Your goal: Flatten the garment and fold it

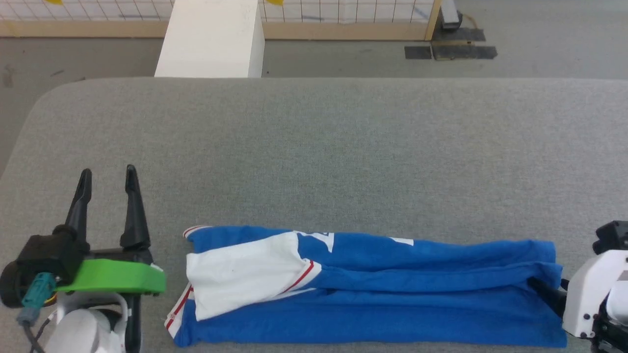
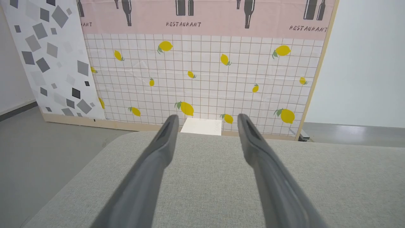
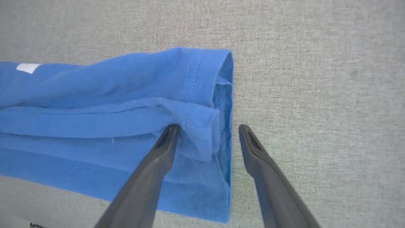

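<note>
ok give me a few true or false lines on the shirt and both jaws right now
1. The garment lies folded in a long band on the grey table. True.
2. The left gripper has its jaws shut on the garment. False: they stand open beside it, apart.
3. The right gripper has its jaws open at the garment's blue end. True.
4. The white sleeve panel lies at the robot's right. False: at its left.

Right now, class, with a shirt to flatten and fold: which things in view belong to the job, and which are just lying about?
For the job: shirt, left gripper, right gripper, table.
Just lying about: white block, lemon screen, dark floor mats.
</note>
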Controlling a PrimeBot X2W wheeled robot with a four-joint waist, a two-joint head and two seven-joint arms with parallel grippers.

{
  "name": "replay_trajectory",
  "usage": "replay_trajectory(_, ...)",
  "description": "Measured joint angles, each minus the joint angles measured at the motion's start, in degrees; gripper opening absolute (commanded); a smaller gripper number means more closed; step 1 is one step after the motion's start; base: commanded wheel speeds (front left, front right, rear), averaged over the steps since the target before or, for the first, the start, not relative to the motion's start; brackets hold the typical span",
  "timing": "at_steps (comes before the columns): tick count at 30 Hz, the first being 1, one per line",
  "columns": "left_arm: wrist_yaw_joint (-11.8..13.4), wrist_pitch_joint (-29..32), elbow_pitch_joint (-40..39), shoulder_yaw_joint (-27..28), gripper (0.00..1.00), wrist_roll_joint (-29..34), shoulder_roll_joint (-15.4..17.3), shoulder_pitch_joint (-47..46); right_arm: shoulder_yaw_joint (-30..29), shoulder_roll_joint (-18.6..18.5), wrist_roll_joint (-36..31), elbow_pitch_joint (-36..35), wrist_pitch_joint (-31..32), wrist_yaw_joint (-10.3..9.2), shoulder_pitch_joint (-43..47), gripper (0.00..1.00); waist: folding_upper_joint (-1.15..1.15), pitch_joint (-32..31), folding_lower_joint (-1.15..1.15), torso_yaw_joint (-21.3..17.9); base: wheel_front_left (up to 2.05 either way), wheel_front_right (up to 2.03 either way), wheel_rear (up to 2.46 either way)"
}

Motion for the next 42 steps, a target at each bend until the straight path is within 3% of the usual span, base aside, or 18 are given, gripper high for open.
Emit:
replay_trajectory(12, -3.77, -0.25, 0.02, 3.93, 1.0, 5.08, -6.24, -0.02, 8.84, -2.48, 4.7, 2.64, -0.49, 0.0, -3.36, 1.0, 0.0, 2.87, 0.0, 1.17, 0.0, 0.0, 0.0)
replay_trajectory(13, -4.02, -0.26, 0.13, 4.17, 1.0, 5.11, -6.7, 0.09, 9.22, -2.89, 4.7, 2.87, -0.51, 0.0, -3.49, 0.37, 0.0, 2.84, 0.0, 1.19, 0.0, 0.0, 0.0)
replay_trajectory(14, -4.38, -0.26, 0.36, 4.38, 1.0, 5.3, -7.13, 0.19, 9.39, -3.18, 4.76, 3.11, -0.53, 0.0, -3.59, 0.0, 0.0, 2.79, 0.0, 1.21, 0.0, 0.0, 0.0)
replay_trajectory(20, -6.0, -0.27, 1.27, 5.39, 1.0, 7.25, -8.79, 0.44, 7.64, -5.16, 3.7, 5.93, -1.21, 0.07, -4.8, 0.0, 0.0, 2.65, 0.0, 1.08, 0.0, 0.0, 0.0)
replay_trajectory(30, -7.51, -0.32, 2.55, 6.68, 1.0, 8.26, -10.46, 0.44, -6.02, -10.51, -5.64, 14.56, -1.51, 0.04, -6.78, 0.0, 0.0, 2.62, 0.0, 1.08, 0.0, 0.0, 0.0)
replay_trajectory(33, -8.33, -0.32, 2.76, 7.03, 1.0, 8.18, -11.57, 0.44, -7.82, -10.98, -8.57, 15.63, -1.22, 0.03, -7.21, 0.0, 0.0, 2.3, 0.0, 1.18, 0.0, 0.0, 0.0)
replay_trajectory(36, -8.61, -0.32, 2.76, 7.77, 1.0, 7.9, -12.4, 0.69, -6.02, -11.01, -8.86, 13.12, 1.09, 0.03, -7.18, 0.0, 0.0, 1.76, 0.0, 1.14, 0.0, 0.0, 0.0)
replay_trajectory(42, -9.48, -0.32, 2.81, 9.06, 1.0, 8.09, -13.28, 1.76, -0.53, -11.65, -3.77, -0.62, 7.78, 0.02, -4.1, 0.0, 0.0, 0.54, 0.0, 0.9, 0.0, 0.0, 0.0)
